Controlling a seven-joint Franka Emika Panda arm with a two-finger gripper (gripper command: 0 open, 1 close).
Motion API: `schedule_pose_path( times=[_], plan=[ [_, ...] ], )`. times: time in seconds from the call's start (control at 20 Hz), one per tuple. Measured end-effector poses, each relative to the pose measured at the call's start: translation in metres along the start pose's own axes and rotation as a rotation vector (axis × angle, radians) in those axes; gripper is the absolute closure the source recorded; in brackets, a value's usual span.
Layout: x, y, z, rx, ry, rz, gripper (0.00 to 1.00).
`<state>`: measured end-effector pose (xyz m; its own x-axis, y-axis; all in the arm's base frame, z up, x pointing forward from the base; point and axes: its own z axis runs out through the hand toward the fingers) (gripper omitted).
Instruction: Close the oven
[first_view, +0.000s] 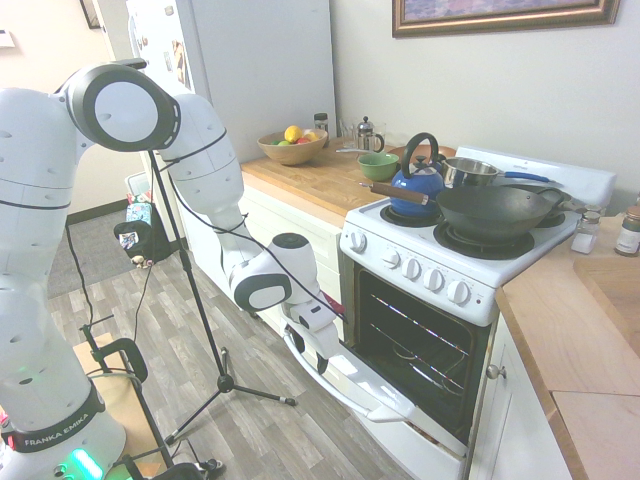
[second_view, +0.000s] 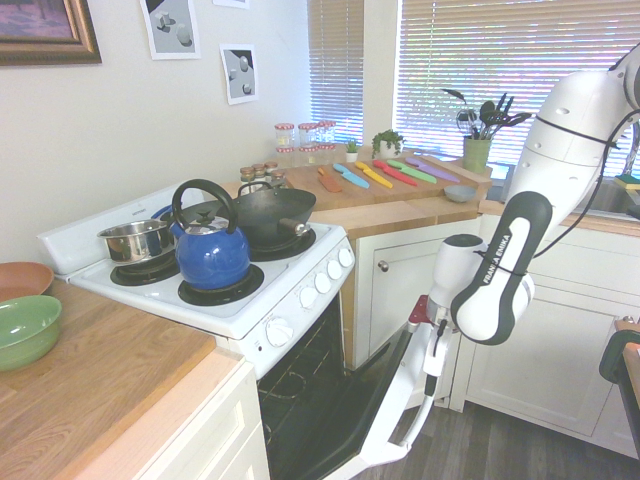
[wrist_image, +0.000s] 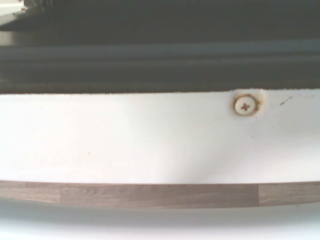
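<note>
Because the oven door (second_view: 392, 400) looks heavy, lift at its rigid bar handle's (first_view: 345, 398) middle; the jaws are open.

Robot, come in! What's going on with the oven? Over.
Tool at the door's bar handle, jaws open, grip unclear. Oven open, door hanging partway down. Nothing seen blocking the door. Over.

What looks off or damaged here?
The screw on the edge of the oven door has a brown, rust-like ring around it, odd against clean white enamel; a small dark scuff sits beside it. No spill shows.
</note>
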<state>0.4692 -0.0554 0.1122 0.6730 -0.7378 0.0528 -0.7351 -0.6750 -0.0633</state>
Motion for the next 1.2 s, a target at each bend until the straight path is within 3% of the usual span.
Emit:
schedule_pose_path(
  times=[0.8, 1.2],
  plan=[
    [0.030, -0.020, 0.031, 0.013, 0.017, -0.026, 0.00],
    [0.030, -0.083, 0.012, 0.057, 0.052, -0.097, 0.00]
  ],
)
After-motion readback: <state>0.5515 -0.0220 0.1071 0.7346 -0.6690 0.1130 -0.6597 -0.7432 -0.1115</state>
